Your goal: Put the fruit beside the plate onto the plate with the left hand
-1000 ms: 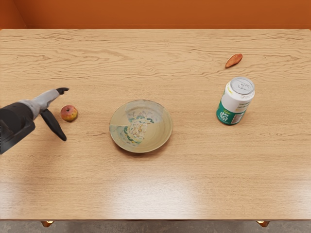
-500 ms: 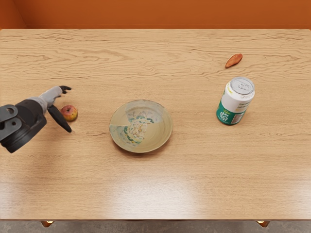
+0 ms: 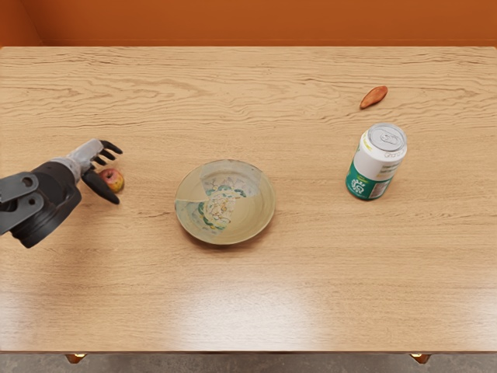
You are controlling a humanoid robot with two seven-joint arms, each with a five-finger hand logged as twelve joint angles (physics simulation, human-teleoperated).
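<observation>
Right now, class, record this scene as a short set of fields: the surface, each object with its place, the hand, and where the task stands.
surface: wooden table
fruit: small red-yellow apple, on the table left of the plate, apart from it
plate: patterned plate, mid-table, no fruit on it
hand: left hand, fingers spread at the apple's left side, not closed on it
can: green-white can, upright, right of the plate
other: orange-red item, beyond the can
task: apple not yet on the plate
</observation>
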